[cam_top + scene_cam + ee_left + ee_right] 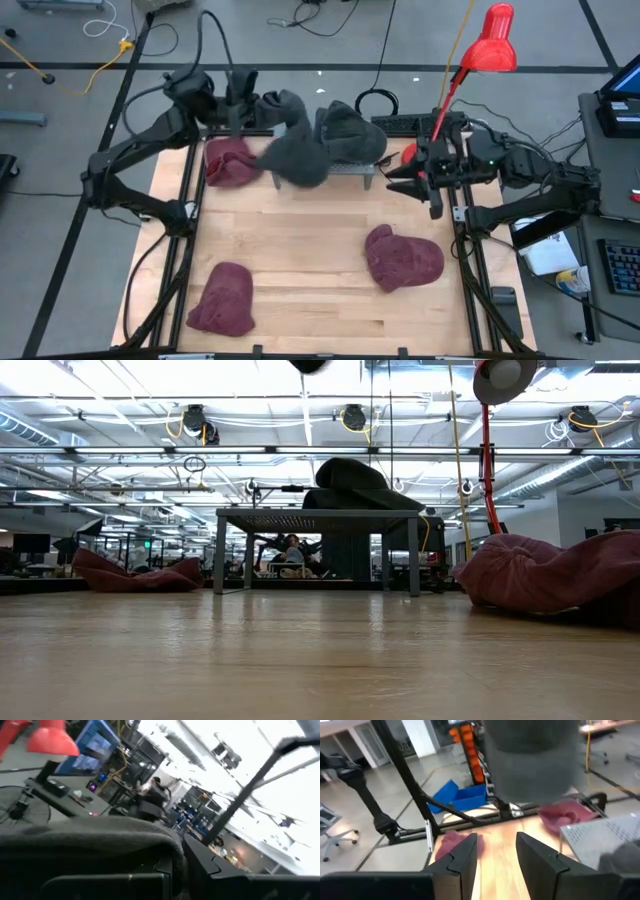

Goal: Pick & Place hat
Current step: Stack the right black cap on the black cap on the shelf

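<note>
My left gripper [243,108] is above the table's far left part, shut on a dark grey hat [296,152] that is lifted off the wood; it also fills the right wrist view's top as the grey hat [530,760]. A second grey hat [350,133] lies on a small metal rack [368,172] at the far middle. Three maroon hats lie on the table: one far left [230,162], one near left [222,298], one near right [403,257]. My right gripper [403,176] is open beside the rack's right end, touching nothing. My left gripper holds the grey hat by its edge nearest the far left corner [268,104], the cloth [110,832] pinched between the two fingers. One layer or several, I cannot tell. The hat is lifted clear and hangs slack from the gripper toward the table's middle.
A red desk lamp [487,45] stands beyond the far right corner. The metal rack [315,520] stands on thin legs with the grey hat [352,482] on top. Bare wood [300,240] lies in the table's middle. Black frame rails run along both sides.
</note>
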Motion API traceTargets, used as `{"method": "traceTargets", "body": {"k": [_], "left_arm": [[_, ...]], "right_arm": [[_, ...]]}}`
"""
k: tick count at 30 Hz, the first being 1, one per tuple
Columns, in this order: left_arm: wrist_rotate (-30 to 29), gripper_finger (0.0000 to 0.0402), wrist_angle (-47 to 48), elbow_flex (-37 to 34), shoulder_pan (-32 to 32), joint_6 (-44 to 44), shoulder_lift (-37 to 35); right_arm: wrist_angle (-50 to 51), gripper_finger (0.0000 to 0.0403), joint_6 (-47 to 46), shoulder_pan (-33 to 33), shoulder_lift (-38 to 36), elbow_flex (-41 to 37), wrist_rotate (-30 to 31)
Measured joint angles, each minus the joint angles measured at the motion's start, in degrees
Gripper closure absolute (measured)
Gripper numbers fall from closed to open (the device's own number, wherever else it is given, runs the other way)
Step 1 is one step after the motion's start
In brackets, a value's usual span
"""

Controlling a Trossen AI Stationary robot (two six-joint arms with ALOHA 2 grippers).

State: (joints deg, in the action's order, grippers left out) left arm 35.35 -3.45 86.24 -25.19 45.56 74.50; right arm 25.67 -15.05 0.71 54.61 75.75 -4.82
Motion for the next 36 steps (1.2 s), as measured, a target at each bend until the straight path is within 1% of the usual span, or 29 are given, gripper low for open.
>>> {"method": "traceTargets", "body": {"k": [5,8,17,21,25,30,36], "left_arm": [[0.97,0.0379,-1.14,0.22,-3.06,3.52,3.86],[2.41,0.0379,-1.02,2.81,-4.37,4.61,7.53],[8.53,0.0379,-1.05,19.75,-6.43,6.97,22.37],[9.73,0.0379,-1.19,26.96,-7.07,8.72,28.22],[9.83,0.0379,-0.99,32.34,-7.79,9.96,33.35],[9.69,0.0379,-0.78,36.12,-8.58,10.68,38.27],[10.9,0.0379,0.1,36.3,-9.6,11.55,42.14]], "right_arm": [[-2.7,0.0277,0.35,-0.57,-0.49,0.0,0.04],[-3.71,0.0275,0.35,-0.57,-0.63,0.0,0.04],[-4.46,0.0277,0.99,-0.57,-0.76,0.0,0.15],[-4.46,0.0277,1.02,-0.57,-0.76,0.0,0.2],[-4.47,0.0278,2.36,-0.57,-0.76,0.0,0.22],[-4.53,0.0282,4.46,-0.57,-0.76,0.0,0.24],[-4.59,0.0282,5.51,-0.57,-0.76,0.0,0.24]]}}
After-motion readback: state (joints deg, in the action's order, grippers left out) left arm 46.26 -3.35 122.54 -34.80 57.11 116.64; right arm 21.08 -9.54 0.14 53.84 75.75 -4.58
